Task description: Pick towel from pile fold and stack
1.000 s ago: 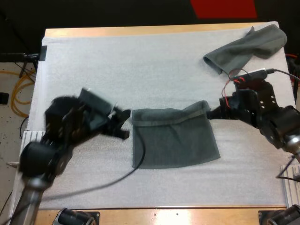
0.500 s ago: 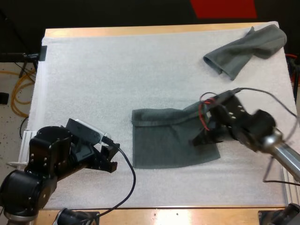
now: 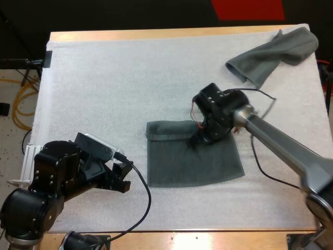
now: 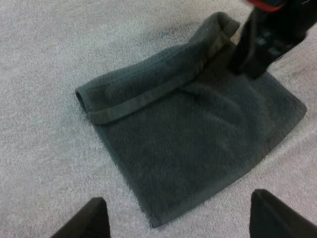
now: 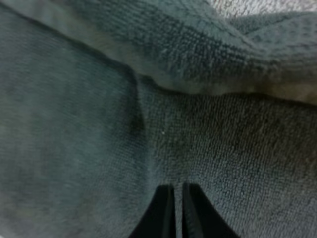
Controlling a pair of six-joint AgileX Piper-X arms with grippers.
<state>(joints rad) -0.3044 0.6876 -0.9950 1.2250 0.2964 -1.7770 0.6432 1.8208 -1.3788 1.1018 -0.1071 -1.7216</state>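
A dark grey-green towel (image 3: 177, 161) lies folded flat in the middle of the white mat, with a rolled flap along its far edge. My right gripper (image 3: 195, 142) points down onto the towel just below that flap, fingers together with nothing between them. The right wrist view has the fingertips (image 5: 177, 208) hovering above the towel's cloth (image 5: 74, 124). My left gripper (image 3: 125, 178) hangs high above the mat left of the towel, open. From the left wrist view, the towel (image 4: 188, 134) lies ahead of the spread left gripper (image 4: 181, 220), and the right gripper (image 4: 267, 39) stands at its far flap.
A second, crumpled towel (image 3: 276, 54) lies at the back right corner of the mat (image 3: 130, 78). The table's wooden rim (image 3: 156, 34) runs along the far side. Bare mat stretches behind and left of the folded towel.
The right arm swung left from the towel's right edge to its upper middle, beside the flap. The left arm pulled back toward the near left, then held still.
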